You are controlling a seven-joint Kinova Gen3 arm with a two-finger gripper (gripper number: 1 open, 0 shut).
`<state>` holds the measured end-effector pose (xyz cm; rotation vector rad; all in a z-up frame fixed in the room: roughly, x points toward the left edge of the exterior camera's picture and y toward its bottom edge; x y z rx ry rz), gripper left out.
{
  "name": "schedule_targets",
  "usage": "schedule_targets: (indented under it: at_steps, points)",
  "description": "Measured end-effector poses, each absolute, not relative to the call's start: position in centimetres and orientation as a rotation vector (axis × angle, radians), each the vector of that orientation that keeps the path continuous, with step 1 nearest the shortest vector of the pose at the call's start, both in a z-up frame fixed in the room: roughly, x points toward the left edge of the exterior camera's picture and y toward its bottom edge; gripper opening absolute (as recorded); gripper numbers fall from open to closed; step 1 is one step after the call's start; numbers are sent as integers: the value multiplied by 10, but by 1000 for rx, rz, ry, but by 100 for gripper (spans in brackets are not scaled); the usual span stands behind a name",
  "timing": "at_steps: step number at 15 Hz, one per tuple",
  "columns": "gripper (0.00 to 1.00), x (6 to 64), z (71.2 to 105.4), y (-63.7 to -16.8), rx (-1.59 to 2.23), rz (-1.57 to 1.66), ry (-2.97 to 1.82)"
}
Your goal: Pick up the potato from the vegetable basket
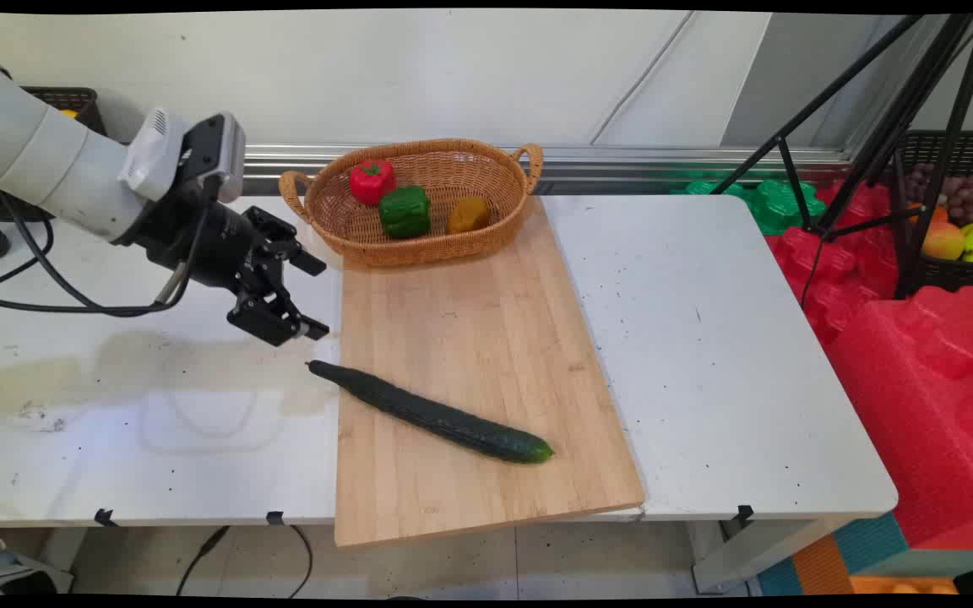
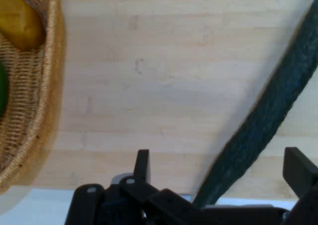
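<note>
Cucumber (image 1: 432,414): long, dark green, lying diagonally across the lower left part of the cutting board (image 1: 486,338), stem end overhanging the board's left edge onto the white table (image 1: 706,338); in the hand view it runs from upper right down to the bottom centre.
Gripper (image 1: 313,297): left of centre in the main view, tilted toward the board, just above and left of the cucumber's stem end; not touching it.
Jaws: open, holding nothing; both fingers stand wide apart in the hand view, the cucumber's near end showing between them.
Handling judgement: a long, smooth, round body is likely to pivot if gripped at the tip; a grip nearer mid-length, fingers square across its axis, would appear steadier.
Risk judgement: the overhanging end leaves little clearance to the table; a low approach could nudge it.
Basket (image 1: 419,245): woven wicker, two handles, upper centre of the main view, resting on the board's far end.
Basket contents: red pepper (image 1: 372,181), green pepper (image 1: 404,211), yellow-orange pepper (image 1: 468,214), side by side.
Background crate (image 1: 951,270): right edge, holding assorted fruit; details too small to confirm.
</note>
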<state>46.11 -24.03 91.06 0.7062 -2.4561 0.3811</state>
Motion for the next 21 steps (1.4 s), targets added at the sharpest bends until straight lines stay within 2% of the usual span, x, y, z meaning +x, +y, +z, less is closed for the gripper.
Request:
schedule_targets:
  at_steps: [8,15,21]
  points:
    - [100,466,936,-270,834,473,-2339]
    - [100,449,960,-341,971,593,-2227]
    - [100,427,954,-403,1038,667,-2236]
